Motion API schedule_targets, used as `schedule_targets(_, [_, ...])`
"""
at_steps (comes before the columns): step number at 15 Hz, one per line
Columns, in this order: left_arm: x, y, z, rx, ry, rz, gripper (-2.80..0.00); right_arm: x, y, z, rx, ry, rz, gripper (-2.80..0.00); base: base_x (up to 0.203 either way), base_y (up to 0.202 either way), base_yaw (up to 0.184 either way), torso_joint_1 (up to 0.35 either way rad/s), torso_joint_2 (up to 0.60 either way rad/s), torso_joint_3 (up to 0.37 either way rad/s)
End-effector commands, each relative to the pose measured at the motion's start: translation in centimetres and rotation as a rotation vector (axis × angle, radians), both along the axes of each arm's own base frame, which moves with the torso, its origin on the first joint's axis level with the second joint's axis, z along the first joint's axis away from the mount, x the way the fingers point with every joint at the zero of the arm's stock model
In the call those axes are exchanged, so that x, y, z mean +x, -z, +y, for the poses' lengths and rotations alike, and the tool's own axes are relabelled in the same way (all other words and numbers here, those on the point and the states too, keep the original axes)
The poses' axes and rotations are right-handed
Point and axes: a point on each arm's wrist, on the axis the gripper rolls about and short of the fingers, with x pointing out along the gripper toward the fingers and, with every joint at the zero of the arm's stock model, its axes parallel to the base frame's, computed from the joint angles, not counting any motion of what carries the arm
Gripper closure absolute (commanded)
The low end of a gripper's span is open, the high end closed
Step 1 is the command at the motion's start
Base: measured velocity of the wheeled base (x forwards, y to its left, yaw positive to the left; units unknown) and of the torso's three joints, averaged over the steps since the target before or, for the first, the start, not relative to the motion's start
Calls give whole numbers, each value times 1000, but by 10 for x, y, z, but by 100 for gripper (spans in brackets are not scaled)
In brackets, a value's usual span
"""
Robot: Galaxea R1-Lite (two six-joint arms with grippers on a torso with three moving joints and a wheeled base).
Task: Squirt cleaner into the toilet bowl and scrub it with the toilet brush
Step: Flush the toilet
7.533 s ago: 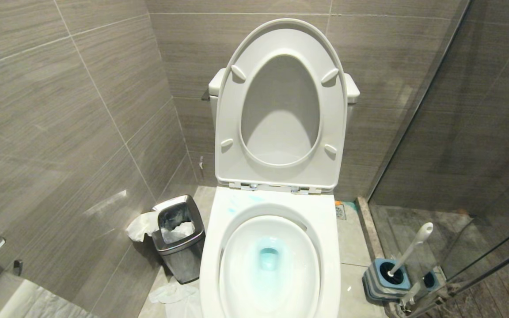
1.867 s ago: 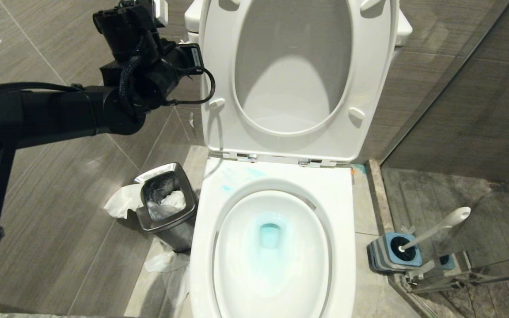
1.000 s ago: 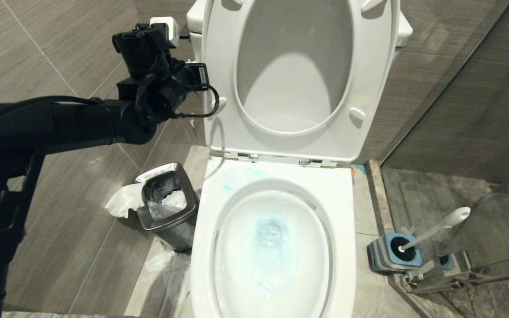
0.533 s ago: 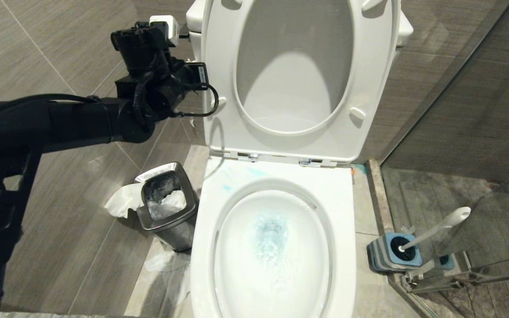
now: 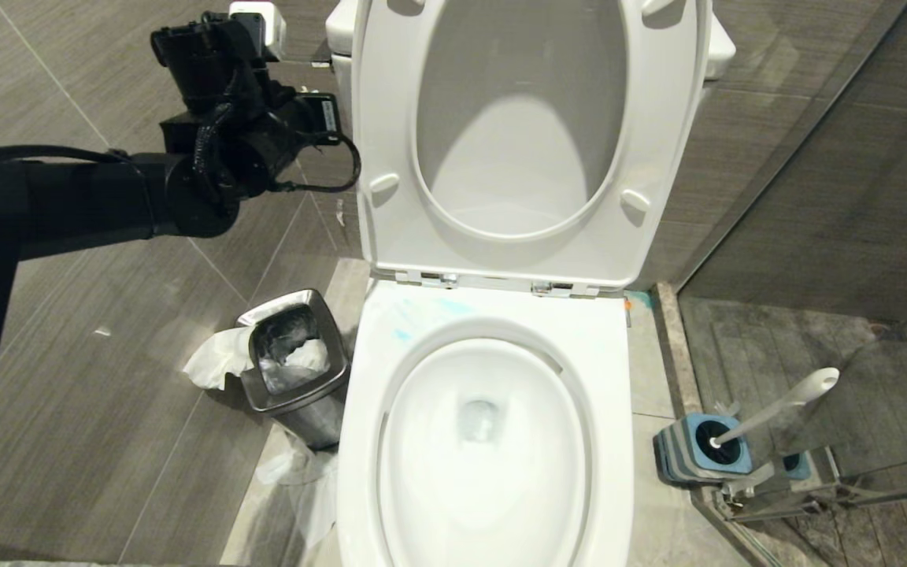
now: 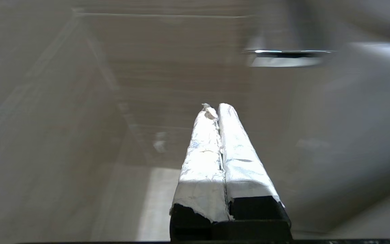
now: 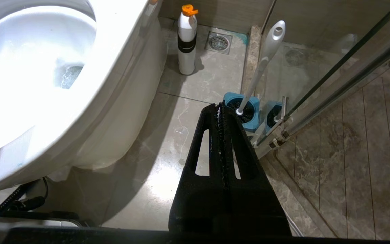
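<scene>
My left gripper (image 6: 217, 107), jaws together and empty, sits beside the tank (image 5: 337, 31); withdraw without clipping the raised seat (image 5: 390, 118).

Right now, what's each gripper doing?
Left gripper: shut, holding nothing, raised beside the toilet tank.
Right gripper: shut, empty, well above the floor, still short of the toilet brush.

Steel bin (image 5: 290, 370) on floor, crumpled white paper inside and beside it. Blue-grey brush holder (image 5: 697, 453) by glass shower door (image 7: 333, 78). White bottle, orange cap (image 7: 187, 39), near floor drain (image 7: 218, 42).
</scene>
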Motion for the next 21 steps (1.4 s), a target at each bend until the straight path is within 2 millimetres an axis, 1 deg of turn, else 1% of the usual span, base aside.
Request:
schedule_targets(1, [-11, -18, 16, 8, -36, -38, 0, 0, 0, 0, 0, -1, 1, 0, 0, 0, 0, 0, 0, 0])
schedule_targets(3, [-18, -29, 28, 6, -59, -59, 0, 0, 0, 0, 0, -1, 0, 0, 0, 0, 0, 0, 0, 0])
schedule_targets(5, [-31, -44, 39, 0, -75, -82, 0, 0, 0, 0, 0, -1, 0, 0, 0, 0, 0, 0, 0, 0])
schedule_targets(9, [-70, -82, 62, -8, -92, -152, 0, 0, 0, 0, 0, -1, 0, 0, 0, 0, 0, 0, 0, 0])
schedule_targets(12, [-106, -107, 70, -7, -57, -203, 0, 0, 0, 0, 0, -1, 1, 0, 0, 0, 0, 0, 0, 0])
schedule_targets(13, [-122, -114, 73, 2, -21, -219, 0, 0, 0, 0, 0, -1, 1, 0, 0, 0, 0, 0, 0, 0])
schedule_targets(14, [-135, -116, 75, 16, 18, -218, 0, 0, 0, 0, 0, -1, 0, 0, 0, 0, 0, 0, 0, 0])
schedule_targets(15, [-147, -115, 76, 33, 65, -208, 0, 0, 0, 0, 0, -1, 0, 0, 0, 0, 0, 0, 0, 0])
schedule_targets(17, [-171, -115, 78, 49, 225, -205, 0, 0, 0, 0, 0, -1, 0, 0, 0, 0, 0, 0, 0, 0])
schedule_targets(19, [-192, -119, 79, 31, 405, -213, 0, 0, 0, 0, 0, -1, 0, 0, 0, 0, 0, 0, 0, 0])
schedule_targets(20, [-202, -122, 80, 29, 464, -221, 0, 0, 0, 0, 0, -1, 0, 0, 0, 0, 0, 0, 0, 0])
schedule_targets(21, [-209, -123, 80, 28, 482, -227, 0, 0, 0, 0, 0, -1, 0, 0, 0, 0, 0, 0, 0, 0])
